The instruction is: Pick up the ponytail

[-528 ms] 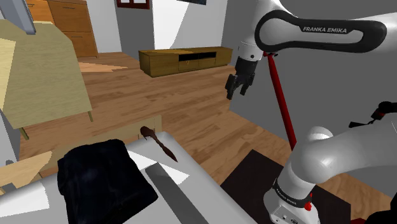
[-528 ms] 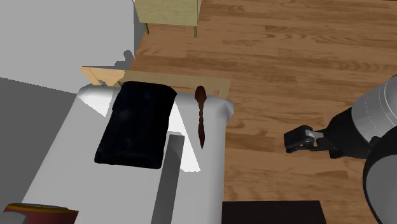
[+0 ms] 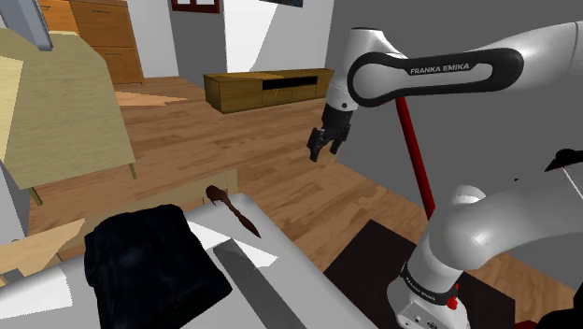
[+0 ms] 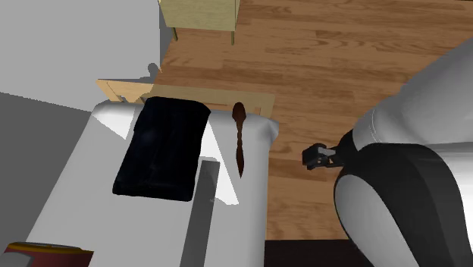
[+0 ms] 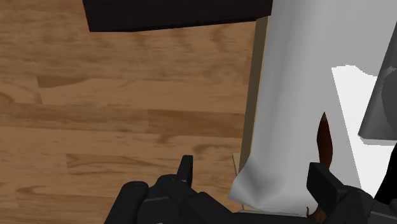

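hand (image 3: 322, 145) hangs spread wide and empty over the wood floor (image 3: 271, 173); in the shoulder view, the brown ponytail (image 3: 234, 207) lies at its 8 o'clock.

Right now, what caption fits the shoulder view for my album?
Open gripper hangs over the floor, apart from the ponytail on the white surface.

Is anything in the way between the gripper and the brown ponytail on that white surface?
Nothing visible. The open gripper hangs in free air over the wooden floor, apart from the ponytail, which lies uncovered along the edge of the white surface. The black bundle lies beyond the ponytail, on the side away from the gripper.
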